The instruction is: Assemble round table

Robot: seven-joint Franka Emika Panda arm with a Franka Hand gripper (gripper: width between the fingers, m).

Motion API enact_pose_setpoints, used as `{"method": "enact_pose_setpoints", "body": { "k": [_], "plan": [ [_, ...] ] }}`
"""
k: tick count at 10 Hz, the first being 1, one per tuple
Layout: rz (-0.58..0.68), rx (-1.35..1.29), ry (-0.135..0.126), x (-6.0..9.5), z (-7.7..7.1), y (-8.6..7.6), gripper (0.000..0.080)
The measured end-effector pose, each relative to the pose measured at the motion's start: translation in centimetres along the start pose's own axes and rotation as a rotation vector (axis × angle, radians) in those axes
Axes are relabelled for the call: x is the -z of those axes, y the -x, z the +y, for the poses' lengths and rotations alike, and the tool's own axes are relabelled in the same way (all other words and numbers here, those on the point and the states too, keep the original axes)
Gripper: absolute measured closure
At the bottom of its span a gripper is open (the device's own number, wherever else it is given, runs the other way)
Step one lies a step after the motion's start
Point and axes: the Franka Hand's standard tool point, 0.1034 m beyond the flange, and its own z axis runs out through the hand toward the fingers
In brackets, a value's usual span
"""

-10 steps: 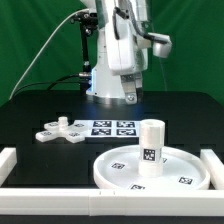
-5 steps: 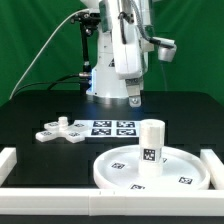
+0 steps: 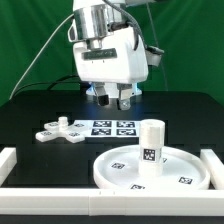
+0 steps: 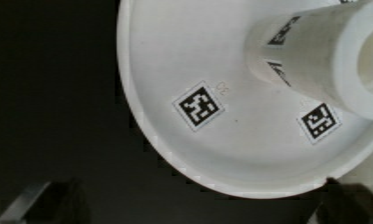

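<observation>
The large round rimmed disc lies at the front of the black table. The short cylindrical leg stands upright on its middle. The small cross-shaped base lies apart at the exterior view's left. My gripper hangs open and empty above the table behind the disc, over the marker board. In the wrist view the disc and the leg fill the upper right of the picture. My dark fingertips show at the edge, wide apart, with nothing between them.
White border rails stand at the exterior view's left, at its right and along the front. The arm's base and a green backdrop are behind the table.
The hand has swung forward and towards the exterior view's left. It now looms larger and faces the table. The disc, leg and base have not moved.
</observation>
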Motion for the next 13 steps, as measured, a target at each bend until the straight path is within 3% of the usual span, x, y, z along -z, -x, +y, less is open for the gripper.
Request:
{"method": "enact_pose_setpoints", "body": {
  "k": [4,7,8,9,13],
  "plan": [
    [0.000,0.245,0.003,-0.1,0.2,-0.1,0.0151],
    [-0.071,0.526,0.060,-0.3,5.2,-2.5,0.0151],
    [-0.030,0.632,0.070,-0.3,5.7,-3.0,0.0151],
    [0.009,0.706,0.067,-0.5,5.6,-2.4,0.0151],
    [-0.014,0.921,0.081,-0.5,6.3,-2.8,0.0151]
  ]
}}
